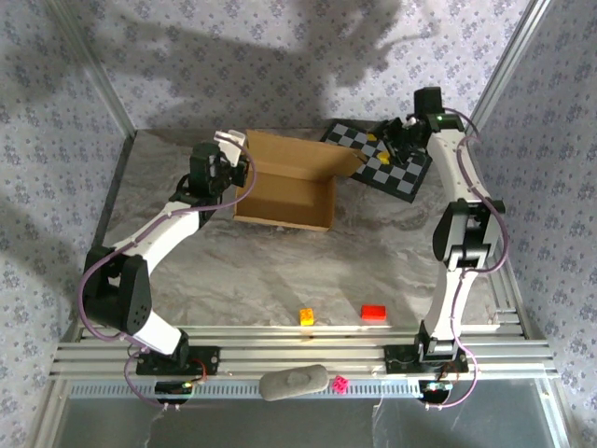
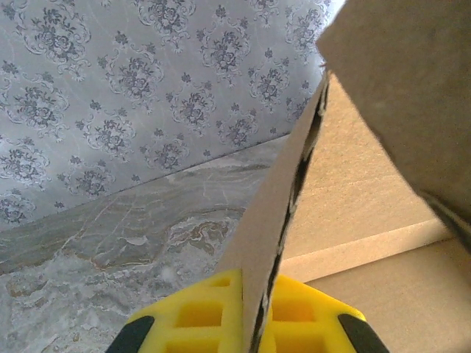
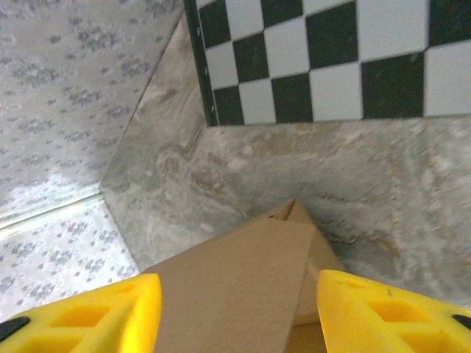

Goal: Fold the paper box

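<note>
1 paper box (image 1: 284, 191): left end effector (image 2: 254, 309) pinches it, right end effector (image 3: 239, 309) just short of it, spread.

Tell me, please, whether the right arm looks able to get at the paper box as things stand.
Probably yes: the right gripper stands open just off a flap of the paper box, and nothing blocks it.

light: top view bright, soft and even across the surface (image 1: 280, 271)
shadows: big soft dark patches on far wall (image 1: 280, 47) and left wall (image 1: 47, 215)
glare: right wrist view, washed-out band on wall panel (image 3: 44, 206); left wrist view, blown-out sliver at top edge
contrast: paper box (image 2: 368, 213) inside warm-lit, top-right flap shaded
focus: yellow jaws soft in both wrist views; checkered board (image 3: 331, 59) slightly soft
</note>
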